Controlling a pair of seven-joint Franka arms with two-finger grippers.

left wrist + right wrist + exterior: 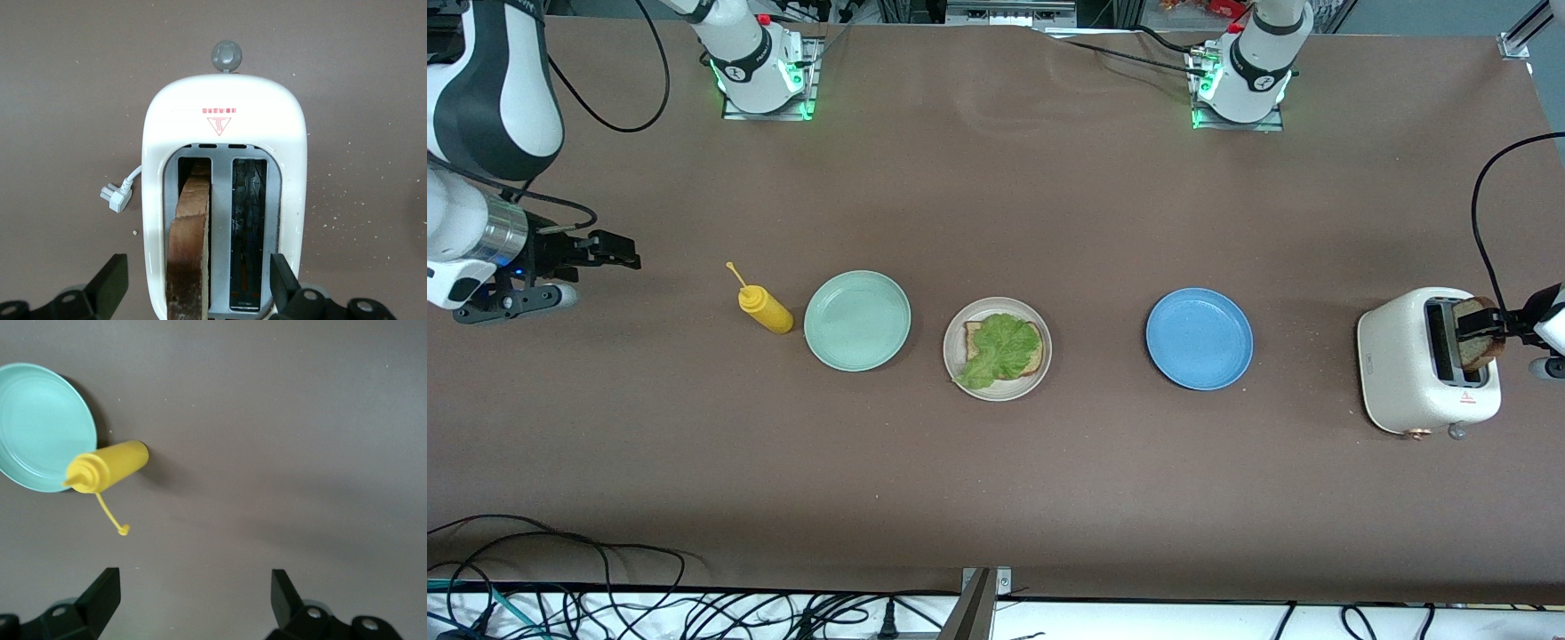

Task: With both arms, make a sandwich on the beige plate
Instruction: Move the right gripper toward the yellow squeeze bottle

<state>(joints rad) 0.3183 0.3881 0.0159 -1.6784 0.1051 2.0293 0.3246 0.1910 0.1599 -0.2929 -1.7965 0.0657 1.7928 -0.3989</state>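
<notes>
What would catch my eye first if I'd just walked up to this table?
Probably the half-built sandwich: a bread slice topped with a ruffled lettuce leaf on the beige plate mid-table, between a mint green plate and a blue plate. Next, the white toaster at the left arm's end, where the left gripper hangs open around a toast slice standing in a slot. The right gripper waits open near a yellow squeeze bottle.

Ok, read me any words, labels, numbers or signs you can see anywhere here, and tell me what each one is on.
Toaster, top face: a red triangle sign with wavy lines inside; the short red line of print above it is too blurred to read.
Same toaster in the front view: the red mark shows as a small smudge, unreadable.
Robot bases: a round dark emblem on each, too small to read.
Nothing else carries text.
</notes>
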